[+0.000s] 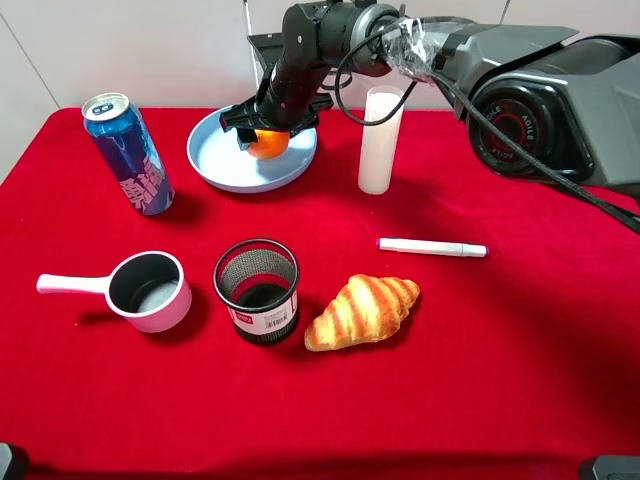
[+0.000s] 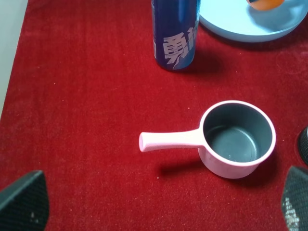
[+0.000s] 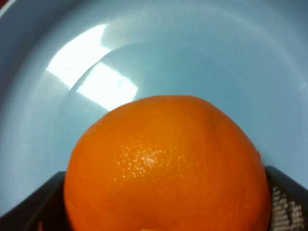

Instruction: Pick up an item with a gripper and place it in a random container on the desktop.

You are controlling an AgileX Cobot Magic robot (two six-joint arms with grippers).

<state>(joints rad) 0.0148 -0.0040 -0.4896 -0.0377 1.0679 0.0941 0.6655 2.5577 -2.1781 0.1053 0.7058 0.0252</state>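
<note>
Closest to the high camera lie the golden-brown striped croissant and the black mesh cup, with the pink handled pot to their left. Far behind them, the small round orange fruit is inside the round light-blue plate, toward its back rim. It is almost a ball, so it has no clear long axis and I cannot say which way it points. The right gripper reaches down over it, and its black fingers press the fruit from both sides. Whether the fruit touches the plate floor, I cannot tell.

The left gripper shows only in its own wrist view, with its two fingers spread wide and nothing between them.

The desktop is covered with bright red felt-like cloth, and a pale wall stands behind it. Also on the cloth are a blue drink can, an upright white cylinder and a white marker. In the right wrist view the lower part of the fruit is cut off.
</note>
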